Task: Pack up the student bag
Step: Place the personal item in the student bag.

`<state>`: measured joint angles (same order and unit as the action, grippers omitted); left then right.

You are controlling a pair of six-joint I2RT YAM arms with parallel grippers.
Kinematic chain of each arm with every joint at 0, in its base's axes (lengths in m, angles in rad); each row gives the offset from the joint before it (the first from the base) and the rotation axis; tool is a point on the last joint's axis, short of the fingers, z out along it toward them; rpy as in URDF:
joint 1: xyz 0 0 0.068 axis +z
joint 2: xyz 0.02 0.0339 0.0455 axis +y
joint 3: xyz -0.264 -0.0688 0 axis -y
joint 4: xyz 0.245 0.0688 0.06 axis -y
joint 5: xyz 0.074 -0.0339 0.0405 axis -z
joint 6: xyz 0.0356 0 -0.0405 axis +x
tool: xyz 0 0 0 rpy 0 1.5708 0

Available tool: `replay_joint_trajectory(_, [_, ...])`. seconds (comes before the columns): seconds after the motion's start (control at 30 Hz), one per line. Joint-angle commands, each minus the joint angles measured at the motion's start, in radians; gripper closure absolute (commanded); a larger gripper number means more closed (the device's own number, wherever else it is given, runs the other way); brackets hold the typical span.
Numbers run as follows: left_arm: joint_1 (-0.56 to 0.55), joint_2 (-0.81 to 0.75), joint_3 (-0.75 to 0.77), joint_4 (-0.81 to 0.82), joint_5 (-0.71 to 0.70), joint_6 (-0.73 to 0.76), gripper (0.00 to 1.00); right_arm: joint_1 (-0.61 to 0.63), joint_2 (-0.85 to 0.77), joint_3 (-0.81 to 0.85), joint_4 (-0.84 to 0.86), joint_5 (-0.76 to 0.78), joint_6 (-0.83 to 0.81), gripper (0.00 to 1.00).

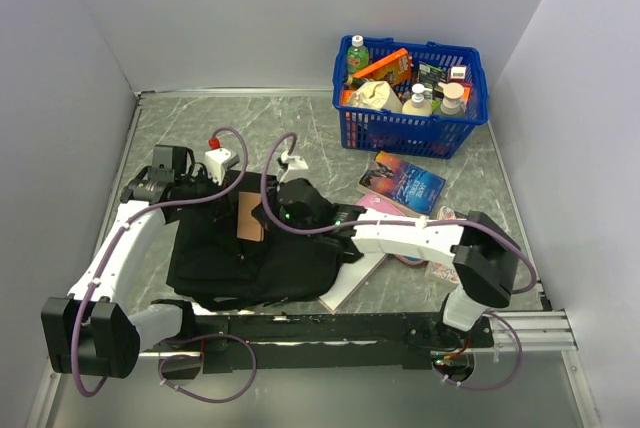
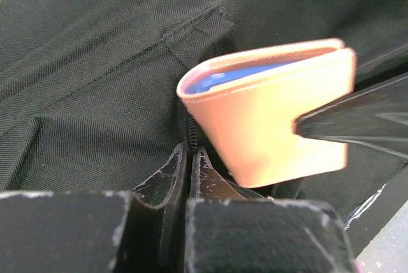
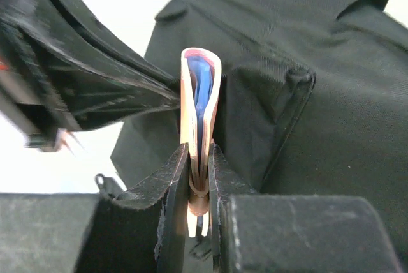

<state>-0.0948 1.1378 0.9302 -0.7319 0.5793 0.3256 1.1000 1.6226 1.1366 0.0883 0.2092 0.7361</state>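
Mid-insert: my right gripper [image 3: 196, 153] pinches tan wallet [image 2: 268, 120], left gripper [image 2: 189, 154] clamps student bag [image 2: 95, 94] edge; nxt I'd push wallet into opening, then release.

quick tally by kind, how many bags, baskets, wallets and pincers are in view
student bag: 1
blue basket: 1
tan wallet: 1
pincers: 2, left pincer and right pincer
total: 5
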Motion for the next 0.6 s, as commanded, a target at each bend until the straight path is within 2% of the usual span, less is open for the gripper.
replay_joint_trajectory(0.0, [-0.002, -0.023, 0.058, 0.006, 0.067, -0.023, 0.99, 0.038, 0.033, 0.051, -0.010, 0.064, -0.053, 0.95])
replay_joint_trajectory(0.37, [-0.002, -0.024, 0.041, 0.009, 0.076, -0.020, 0.99, 0.051, 0.002, -0.032, -0.012, 0.122, -0.090, 0.95])
replay_joint_trajectory(0.57, [-0.002, -0.021, 0.050, 0.012, 0.080, -0.031, 0.99, 0.051, 0.069, 0.009, -0.022, 0.056, -0.076, 0.96])
